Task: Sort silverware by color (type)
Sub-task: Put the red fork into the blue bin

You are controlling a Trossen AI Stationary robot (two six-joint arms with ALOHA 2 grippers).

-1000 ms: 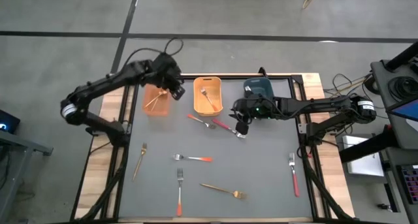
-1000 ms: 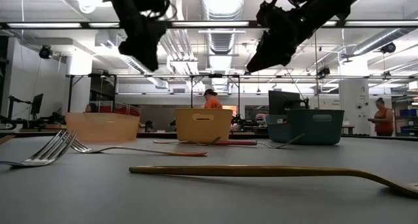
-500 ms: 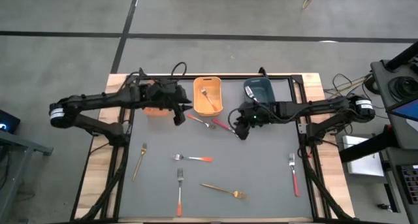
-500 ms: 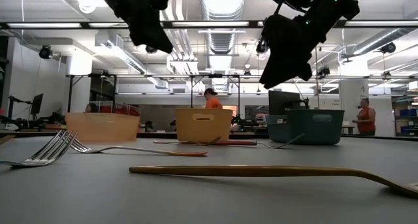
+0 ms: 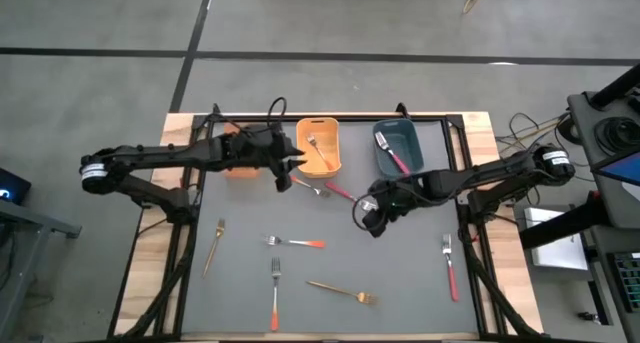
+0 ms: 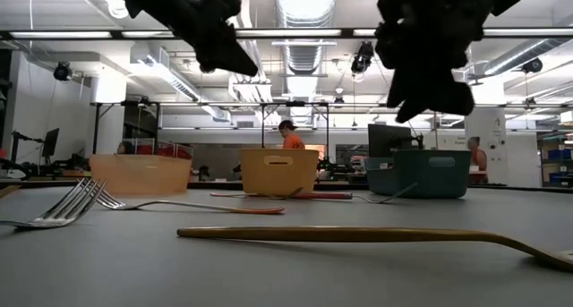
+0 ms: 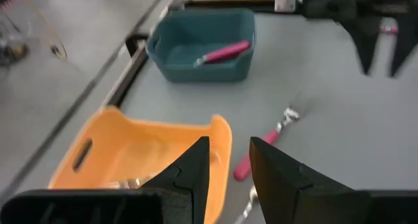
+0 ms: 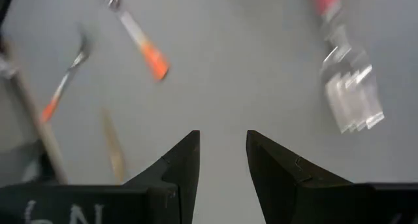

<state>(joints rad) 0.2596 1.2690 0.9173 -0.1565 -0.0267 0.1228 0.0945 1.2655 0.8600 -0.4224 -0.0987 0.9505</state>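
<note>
Overhead, grey table [image 5: 400, 273] with scattered forks [image 5: 297, 243], workshop behind, ceiling lights.

An industrial lab or workshop: exposed ceiling ducts [image 6: 300, 3], strip lighting, metal racking, monitors [image 6: 387, 139], people [image 6: 287, 135] at distant workbenches

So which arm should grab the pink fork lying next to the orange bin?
Probably the right. Its end effector hangs open right beside the pink fork by the orange bin, while the left end effector is open higher up.
</note>
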